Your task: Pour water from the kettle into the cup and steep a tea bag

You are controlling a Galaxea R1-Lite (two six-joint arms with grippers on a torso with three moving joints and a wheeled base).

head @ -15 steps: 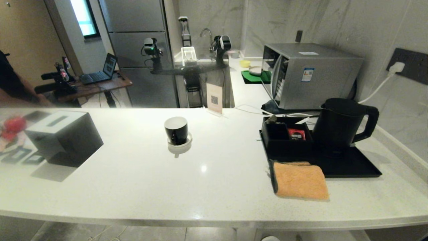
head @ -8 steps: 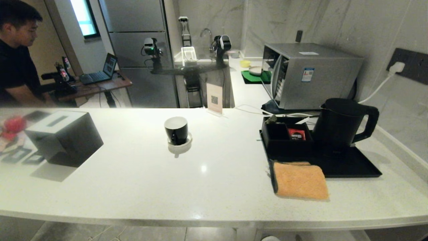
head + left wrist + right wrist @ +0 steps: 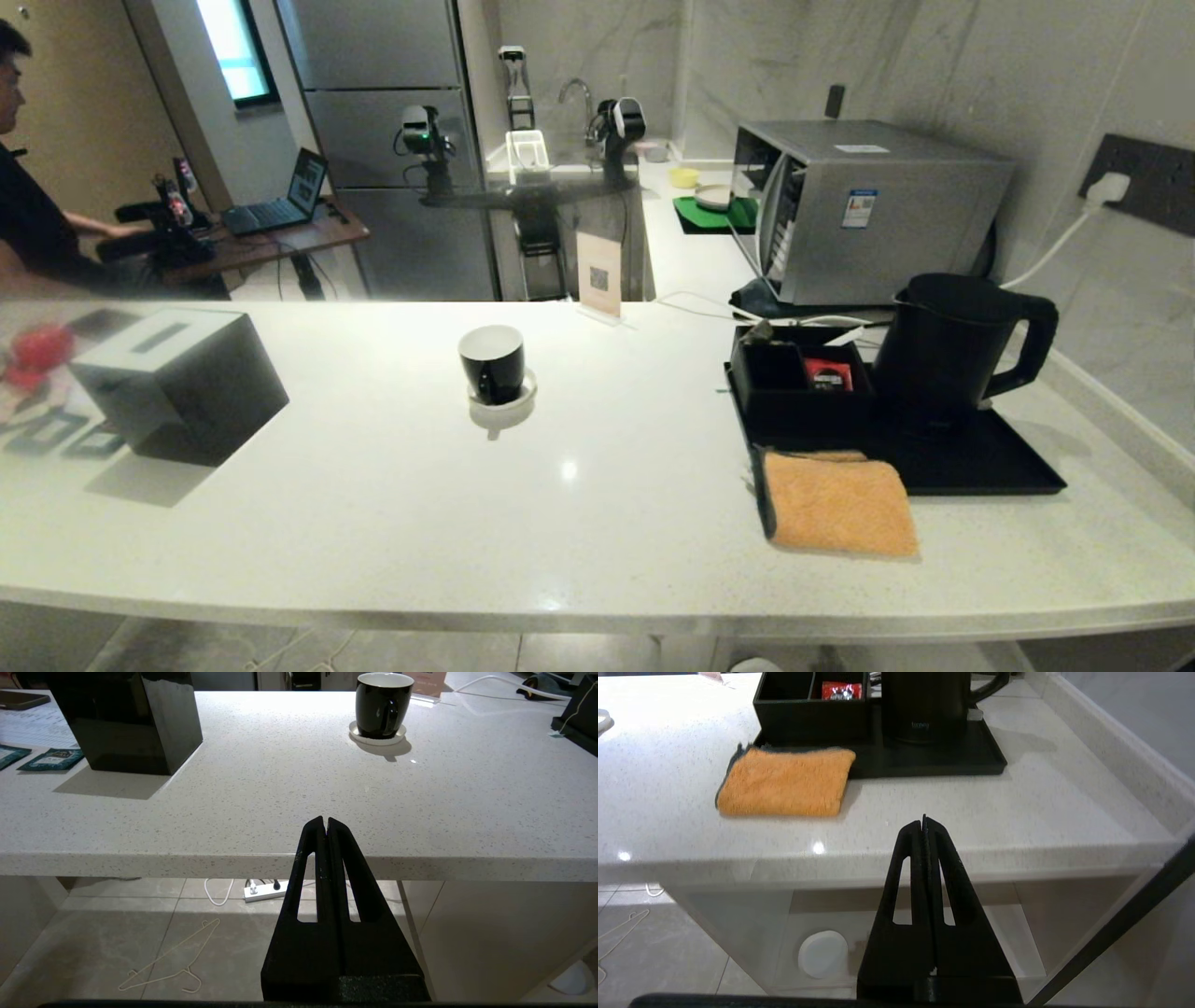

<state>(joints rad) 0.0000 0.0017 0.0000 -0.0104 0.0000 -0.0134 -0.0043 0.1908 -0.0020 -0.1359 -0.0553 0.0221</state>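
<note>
The matte black kettle (image 3: 952, 350) stands on a black tray (image 3: 999, 462) at the counter's right, its lower body also in the right wrist view (image 3: 924, 709). The black cup (image 3: 492, 362) with a white inside sits on a white saucer (image 3: 509, 409) mid-counter, and shows in the left wrist view (image 3: 383, 702). A small grey-brown tea bag (image 3: 760, 332) rests on the back corner of a black box; its white string (image 3: 573, 711) hangs down. No water is visible. My left gripper (image 3: 325, 820) and right gripper (image 3: 923, 822) are both shut and empty, in front of the counter's near edge, outside the head view.
An orange cloth (image 3: 836, 504) lies at the tray's front. The black box (image 3: 794, 397) holds a red sachet (image 3: 828, 375). A black tissue box (image 3: 182, 383) and teal sachets (image 3: 51, 759) sit at the left. A microwave (image 3: 868, 205) stands behind. A person (image 3: 28, 233) sits far left.
The person at the far left came up into view and then leaned back towards the left edge. Nothing on the counter has moved.
</note>
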